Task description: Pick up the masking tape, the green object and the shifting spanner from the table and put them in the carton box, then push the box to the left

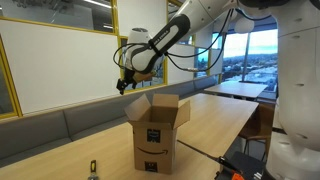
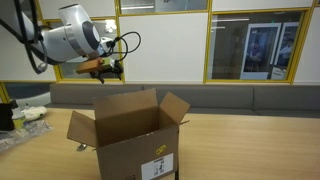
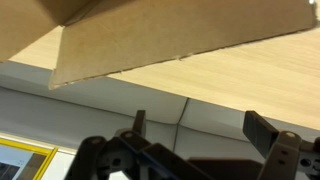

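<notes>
The brown cardboard carton box [image 1: 157,135] with open top flaps and a black smile logo stands upright on the long light-wood counter [image 1: 215,118]. The black two-fingered tool [image 1: 123,85] hangs in the air above and just to one side of the box's open mouth, touching nothing. In the wrist view the tool [image 3: 197,122] has its fingers [image 3: 140,122] spread wide with nothing between them. A cardboard flap [image 3: 120,25] and bare counter [image 3: 230,70] lie beyond.

The inside of the carton box [image 2: 128,135] is hidden in every view, so I cannot tell what it already holds. Neither the roll of masking tape nor the small bright green object shows anywhere on the visible counter [image 2: 250,145], so they may already be inside.

A small item [image 1: 92,170] stands on the counter, apart from the box and near the lower edge of an exterior view. It could be the slim metal shifting spanner, but it is too small to be sure. If it is, that pick and drop remains to be done.

The box sits squarely in mid-counter with the tool well clear of its walls. I judge the final push to the left as not yet done.
</notes>
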You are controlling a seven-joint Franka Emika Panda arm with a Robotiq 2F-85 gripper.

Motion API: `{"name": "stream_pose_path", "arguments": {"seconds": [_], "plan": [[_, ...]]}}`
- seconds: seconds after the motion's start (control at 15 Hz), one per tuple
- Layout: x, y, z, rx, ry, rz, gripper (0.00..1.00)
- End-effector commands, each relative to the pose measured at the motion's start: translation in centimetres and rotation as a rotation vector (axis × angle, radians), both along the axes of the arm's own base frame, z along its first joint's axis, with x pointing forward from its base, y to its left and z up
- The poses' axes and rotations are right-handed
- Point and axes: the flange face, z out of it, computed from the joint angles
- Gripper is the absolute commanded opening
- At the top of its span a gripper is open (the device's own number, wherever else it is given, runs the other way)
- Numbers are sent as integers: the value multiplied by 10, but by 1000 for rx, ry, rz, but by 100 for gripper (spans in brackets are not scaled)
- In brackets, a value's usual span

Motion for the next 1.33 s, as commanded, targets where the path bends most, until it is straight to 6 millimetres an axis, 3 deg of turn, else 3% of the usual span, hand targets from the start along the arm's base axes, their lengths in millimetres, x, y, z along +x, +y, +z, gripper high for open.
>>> {"name": "stream_pose_path", "arguments": {"seconds": [0.0, 0.47, 0.93, 1.27], "plan": [[3, 41, -6, 74, 14, 47, 100], [0, 123, -92, 215, 208, 131, 100], [6, 199, -173, 182, 362, 210, 100], [11, 232, -238, 113, 458, 208, 100]]}}
